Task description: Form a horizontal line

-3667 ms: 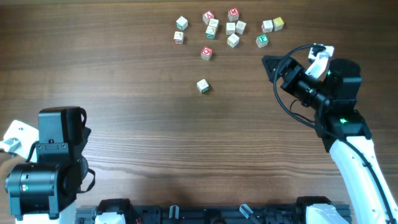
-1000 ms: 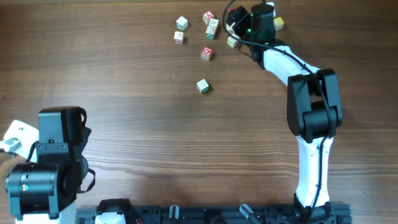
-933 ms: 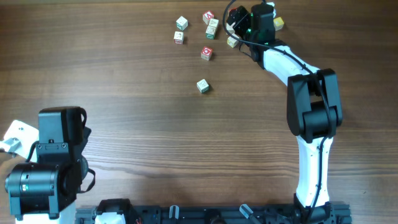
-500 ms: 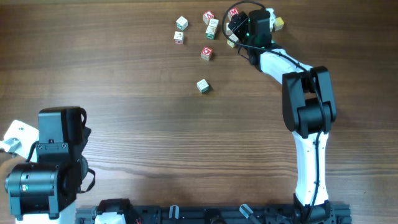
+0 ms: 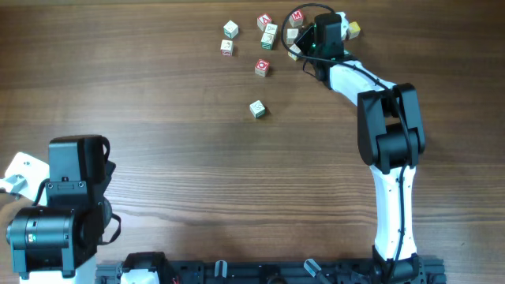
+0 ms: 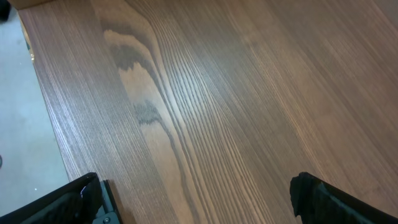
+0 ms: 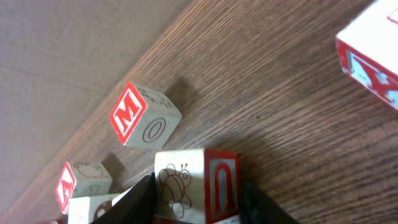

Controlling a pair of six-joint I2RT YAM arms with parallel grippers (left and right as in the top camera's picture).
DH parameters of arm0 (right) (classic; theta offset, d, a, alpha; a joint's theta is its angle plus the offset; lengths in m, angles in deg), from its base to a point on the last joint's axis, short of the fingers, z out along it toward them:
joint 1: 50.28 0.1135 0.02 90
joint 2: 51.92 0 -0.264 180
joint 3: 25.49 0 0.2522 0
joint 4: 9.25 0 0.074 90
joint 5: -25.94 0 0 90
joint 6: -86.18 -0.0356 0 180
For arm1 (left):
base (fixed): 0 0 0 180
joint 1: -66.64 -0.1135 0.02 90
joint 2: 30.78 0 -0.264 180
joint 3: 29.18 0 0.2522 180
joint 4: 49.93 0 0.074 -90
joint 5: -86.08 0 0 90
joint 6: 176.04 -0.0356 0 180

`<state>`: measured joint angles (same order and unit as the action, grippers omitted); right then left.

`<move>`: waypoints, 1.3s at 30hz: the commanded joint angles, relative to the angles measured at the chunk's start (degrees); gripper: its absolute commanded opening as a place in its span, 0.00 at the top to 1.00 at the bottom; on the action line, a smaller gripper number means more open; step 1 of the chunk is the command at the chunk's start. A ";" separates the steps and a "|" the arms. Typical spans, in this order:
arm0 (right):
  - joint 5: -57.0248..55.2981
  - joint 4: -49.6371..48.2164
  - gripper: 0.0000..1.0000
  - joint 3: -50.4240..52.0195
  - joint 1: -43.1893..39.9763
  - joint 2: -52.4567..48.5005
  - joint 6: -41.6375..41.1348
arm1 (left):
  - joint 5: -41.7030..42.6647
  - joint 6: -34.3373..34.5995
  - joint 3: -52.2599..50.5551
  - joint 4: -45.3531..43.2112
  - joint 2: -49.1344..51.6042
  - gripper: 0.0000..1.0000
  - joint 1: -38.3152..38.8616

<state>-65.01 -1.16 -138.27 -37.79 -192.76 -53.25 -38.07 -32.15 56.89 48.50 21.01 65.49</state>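
Small whitish letter cubes lie loose at the table's far edge, among them one (image 5: 230, 29), another (image 5: 263, 68) and a lone one (image 5: 257, 109) nearer me. No horizontal line shows; the cubes are scattered. My right gripper (image 5: 301, 36) reaches into the cluster. In the right wrist view its fingers (image 7: 140, 200) are on both sides of a cube with a snail drawing and a red U face (image 7: 196, 183), and the right gripper (image 7: 198, 202) is still closing on it. A red M cube (image 7: 140, 118) lies just beyond. My left gripper (image 6: 199, 205) stands open over bare wood.
More cubes surround the snail one: one (image 7: 372, 56) at the right, one (image 7: 81, 180) at the lower left. A yellowish cube (image 5: 353, 29) sits right of the wrist. The left arm's base (image 5: 67, 209) is at the near left corner.
The right arm has moved far forward, left and down into the cluster and its jaws are closing in on the snail cube. The left arm has not moved.
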 commanded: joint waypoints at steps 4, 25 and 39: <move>-0.15 7.63 0.71 -4.83 -0.17 -0.94 7.10 | 0.07 0.74 -0.22 0.04 -0.04 0.00 -0.42; 6.34 38.64 0.74 -5.03 -0.07 25.70 14.93 | 0.07 0.74 -0.22 0.04 -0.04 0.00 -0.42; 13.29 59.41 0.74 -3.30 0.96 30.47 8.33 | 0.07 0.74 -0.22 0.04 -0.04 0.00 -0.42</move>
<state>-53.21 56.41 -142.56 -37.70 -162.49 -43.06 -38.07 -32.15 56.89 48.52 21.01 65.49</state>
